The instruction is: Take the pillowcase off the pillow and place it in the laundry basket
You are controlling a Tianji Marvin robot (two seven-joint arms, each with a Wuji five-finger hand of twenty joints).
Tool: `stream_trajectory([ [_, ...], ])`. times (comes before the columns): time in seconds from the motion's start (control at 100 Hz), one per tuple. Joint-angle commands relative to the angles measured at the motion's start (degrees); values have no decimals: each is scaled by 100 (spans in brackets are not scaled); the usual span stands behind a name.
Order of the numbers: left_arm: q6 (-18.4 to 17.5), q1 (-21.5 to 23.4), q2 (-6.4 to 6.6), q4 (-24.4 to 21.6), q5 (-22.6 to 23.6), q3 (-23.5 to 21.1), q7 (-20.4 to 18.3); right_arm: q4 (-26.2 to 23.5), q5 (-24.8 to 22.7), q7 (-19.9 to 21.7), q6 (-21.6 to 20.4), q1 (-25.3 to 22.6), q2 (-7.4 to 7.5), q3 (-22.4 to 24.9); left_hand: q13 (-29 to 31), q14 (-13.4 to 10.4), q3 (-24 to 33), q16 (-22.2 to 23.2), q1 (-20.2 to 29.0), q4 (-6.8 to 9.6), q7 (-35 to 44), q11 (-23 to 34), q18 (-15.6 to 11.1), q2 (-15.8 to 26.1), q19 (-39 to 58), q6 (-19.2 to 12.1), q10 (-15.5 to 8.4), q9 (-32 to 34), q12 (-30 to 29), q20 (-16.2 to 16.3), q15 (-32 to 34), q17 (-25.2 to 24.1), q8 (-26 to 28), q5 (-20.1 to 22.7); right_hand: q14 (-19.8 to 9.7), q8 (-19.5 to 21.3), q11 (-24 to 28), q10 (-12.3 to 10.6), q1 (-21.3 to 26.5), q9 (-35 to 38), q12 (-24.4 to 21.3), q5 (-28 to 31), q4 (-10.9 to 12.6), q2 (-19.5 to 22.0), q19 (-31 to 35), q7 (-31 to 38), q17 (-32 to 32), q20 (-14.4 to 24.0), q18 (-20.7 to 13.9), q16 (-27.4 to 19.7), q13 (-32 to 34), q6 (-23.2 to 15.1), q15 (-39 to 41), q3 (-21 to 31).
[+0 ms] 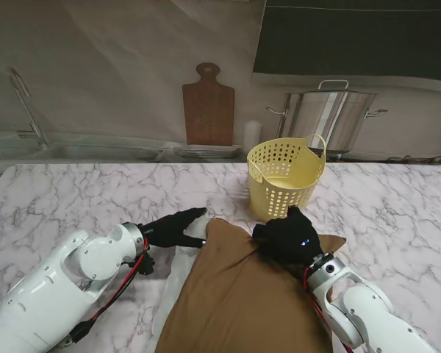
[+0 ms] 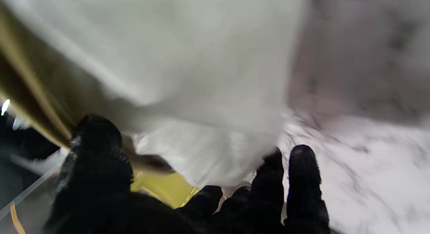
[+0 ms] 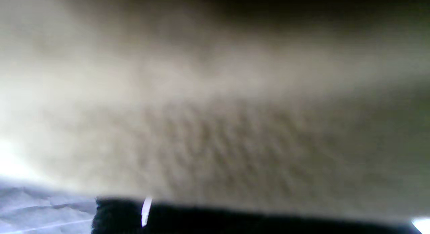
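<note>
The brown pillowcase point(image 1: 242, 294) lies on the marble table point(image 1: 66, 198), just nearer to me than the yellow laundry basket point(image 1: 285, 178), and the white pillow point(image 1: 178, 273) shows at its left edge. The right hand point(image 1: 288, 235) is clenched on the far end of the pillowcase. The left hand point(image 1: 169, 228) has its fingers spread, touching the pillow but holding nothing. I think the left hand should press the pillow down firmly while the right draws the cloth towards the basket, slowly, so the pillow does not follow.
</note>
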Motion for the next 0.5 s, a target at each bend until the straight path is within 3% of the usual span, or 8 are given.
stream_trajectory([
  [0.0,27,-180,-42,38,67,40,-334,-120,-32,-96,18,-4,-43,-57,159,128,-9,-17,-285,-102,-20,-21,-112,-435,-1335,206,196,76,-84,-71,130,135,54,-96,-289,248,294,-185,607,22,31,264,513,329,104,599,0,-11,-69,167,111,-713,331,576],
  [0.12,41,-420,-39,211,-180,253,-507,-115,-9,-192,105,85,-60,-129,604,48,27,39,-209,-152,76,87,-184,-741,-1013,339,243,753,83,-13,273,444,327,-75,-287,242,296,-183,617,13,30,255,519,341,106,600,-15,-10,-68,169,105,-710,325,562],
  [0.27,69,-504,-55,299,-323,384,-527,-104,-3,-285,246,179,-79,-213,1226,-101,117,151,214,-74,82,214,-281,-913,-520,346,208,1430,286,32,485,875,490,-103,-285,241,300,-171,628,5,29,249,527,342,110,607,-19,-9,-63,172,103,-701,321,550],
  [0.37,28,-545,-72,383,-481,461,-530,-109,23,-353,328,217,-96,-257,1626,-284,297,210,1109,51,128,339,-437,-932,-158,264,-39,1891,459,-44,581,1215,557,-41,-284,237,304,-176,631,2,28,248,533,349,117,607,-16,-6,-61,174,103,-705,320,542],
  [0.49,12,-580,-115,492,-607,553,-437,-114,58,-417,384,259,-113,-294,2149,-540,373,422,2295,243,291,732,-689,-556,316,-34,-617,2563,742,-93,850,1658,694,175,-283,235,307,-174,635,-4,27,243,538,355,116,607,-26,-7,-69,177,101,-700,318,536],
])
